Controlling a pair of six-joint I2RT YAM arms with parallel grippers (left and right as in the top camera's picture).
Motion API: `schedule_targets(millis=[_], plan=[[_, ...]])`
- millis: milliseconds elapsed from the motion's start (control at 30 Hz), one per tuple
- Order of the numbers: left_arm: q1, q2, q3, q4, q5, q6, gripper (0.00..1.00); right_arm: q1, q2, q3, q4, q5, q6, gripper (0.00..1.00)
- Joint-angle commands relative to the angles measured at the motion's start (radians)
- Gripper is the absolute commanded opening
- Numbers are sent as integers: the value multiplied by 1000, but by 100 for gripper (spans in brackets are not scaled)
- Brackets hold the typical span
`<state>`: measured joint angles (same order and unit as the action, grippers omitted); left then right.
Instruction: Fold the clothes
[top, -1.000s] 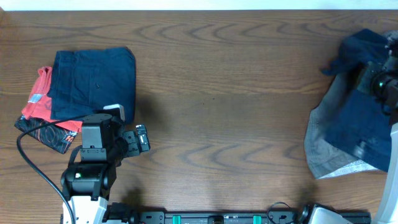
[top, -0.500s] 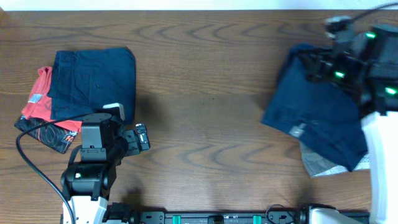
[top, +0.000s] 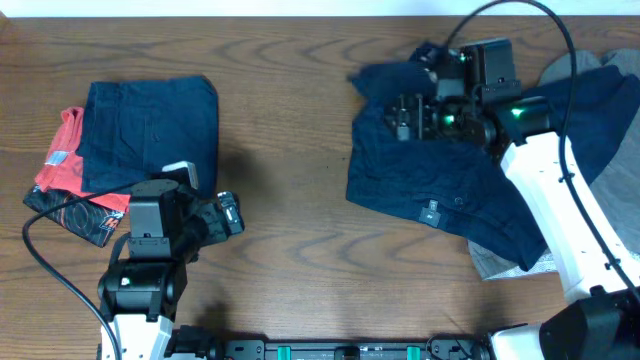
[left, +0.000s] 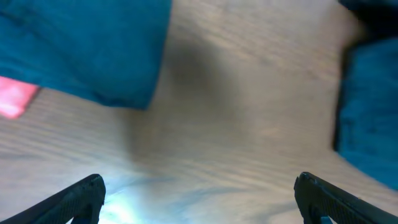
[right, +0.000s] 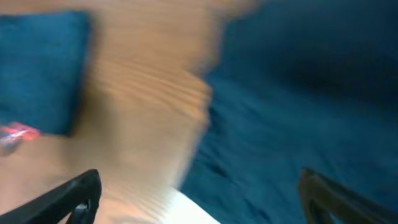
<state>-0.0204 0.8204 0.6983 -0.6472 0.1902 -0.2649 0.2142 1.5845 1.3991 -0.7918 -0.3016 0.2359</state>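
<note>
A loose dark navy garment (top: 430, 180) lies crumpled right of the table's middle. My right gripper (top: 398, 116) hovers over its upper left part. In the blurred right wrist view its jaws (right: 199, 199) stand wide apart, open, with the navy cloth (right: 298, 124) below and nothing between them. At the far left sits a folded navy garment (top: 150, 130) on a red one (top: 68, 165). My left gripper (top: 228, 215) rests just right of that pile, open and empty (left: 199, 202) over bare wood, the folded navy piece (left: 81, 50) ahead on its left.
A grey garment (top: 500, 262) pokes out under the navy one at the lower right, and more navy and grey cloth (top: 590, 90) lies at the right edge. A black-and-red garment (top: 70, 212) sticks out below the left pile. Bare wood (top: 290, 150) separates pile and loose garment.
My right arm has swung left from the table's right edge, dragging the navy garment toward the middle, and its jaws have opened and let go of it. The left arm has barely moved.
</note>
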Motion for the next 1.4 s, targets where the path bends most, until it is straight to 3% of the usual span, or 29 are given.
schedule_targets(millis=[0,233,433,933,1000,1100,1167,1200,1233,1367], plan=[[3,31,20,32,124,-100,98,-87,-5,-1,-97,332,111,99],[-63,223,20,127,234,-171,98,-313,-5,-1,-291,366,107,99],[-208,462,20,323,300,-241,98,-462,-5,-1,-368,365,107,99],[-519,948,20,999,296,-328,100,-543,-5,-1,-433,365,62,99],[-541,993,20,1044,296,-384,93,-543,-5,-1,-432,365,62,99],[-563,1026,20,1054,296,-406,70,-543,-5,-1,-432,365,62,99],[-570,1032,20,1054,296,-406,43,-543,-5,-1,-430,365,62,99],[-570,1031,20,1054,296,-401,21,-543,-5,-1,-429,365,62,99],[-568,1027,20,1056,296,-401,6,-543,-5,-1,-427,365,62,99],[-514,964,20,1028,304,-350,6,-543,-5,-1,-427,381,63,99]])
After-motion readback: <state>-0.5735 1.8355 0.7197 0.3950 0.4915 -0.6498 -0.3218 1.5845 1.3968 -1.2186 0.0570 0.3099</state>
